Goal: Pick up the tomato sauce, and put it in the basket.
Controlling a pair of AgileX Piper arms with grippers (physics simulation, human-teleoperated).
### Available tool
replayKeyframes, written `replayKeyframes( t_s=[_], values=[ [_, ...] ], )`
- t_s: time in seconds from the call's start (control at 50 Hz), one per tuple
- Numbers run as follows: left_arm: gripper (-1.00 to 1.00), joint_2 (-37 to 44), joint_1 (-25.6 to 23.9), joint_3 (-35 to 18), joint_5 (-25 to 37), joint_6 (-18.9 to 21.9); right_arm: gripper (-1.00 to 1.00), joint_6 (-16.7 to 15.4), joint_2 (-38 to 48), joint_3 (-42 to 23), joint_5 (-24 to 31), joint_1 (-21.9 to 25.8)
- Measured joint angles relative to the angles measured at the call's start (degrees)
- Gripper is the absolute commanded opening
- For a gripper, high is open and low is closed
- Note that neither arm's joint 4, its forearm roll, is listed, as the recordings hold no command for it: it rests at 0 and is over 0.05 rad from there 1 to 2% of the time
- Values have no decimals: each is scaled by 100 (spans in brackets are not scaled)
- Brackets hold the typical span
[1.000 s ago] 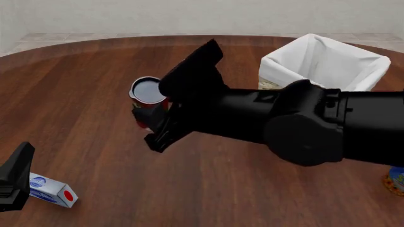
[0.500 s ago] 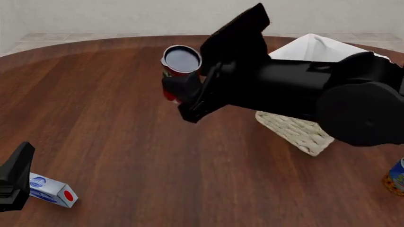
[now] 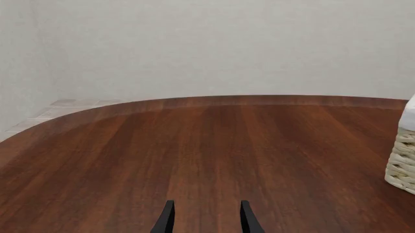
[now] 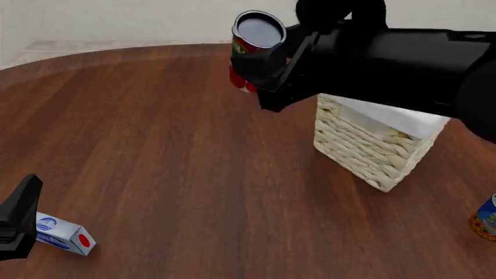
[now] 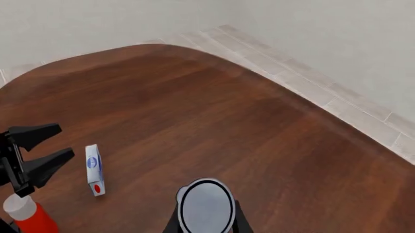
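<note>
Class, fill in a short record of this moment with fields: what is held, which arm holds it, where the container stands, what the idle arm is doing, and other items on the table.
held item: tomato sauce, lifted clear of the table
holding arm: right gripper, jaws shut on the can
container: basket, on the table to the right of the lifted can
idle arm: left gripper, jaws open, nothing between them
other items: white-blue carton near the left gripper; blue-orange can at the front view's right edge

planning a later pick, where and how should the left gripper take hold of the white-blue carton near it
The carton lies flat on its long side on the table, beside the left gripper. Come from above and close across its narrow width, mid-length: the long flat side faces are parallel, and the ends are too far apart.
</note>
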Motion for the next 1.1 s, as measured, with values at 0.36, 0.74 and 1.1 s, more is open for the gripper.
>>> replayKeyframes(
  t_s=[0.36, 0.74, 1.1],
  values=[
    [100, 0, 0, 0, 0, 0, -100, -127, -239, -82, 274, -373],
    [100, 0, 0, 0, 0, 0, -100, -178, -418, -68, 371, -882],
    [100, 0, 0, 0, 0, 0, -100, -264, -533, 58, 336, -1416]
  ],
)
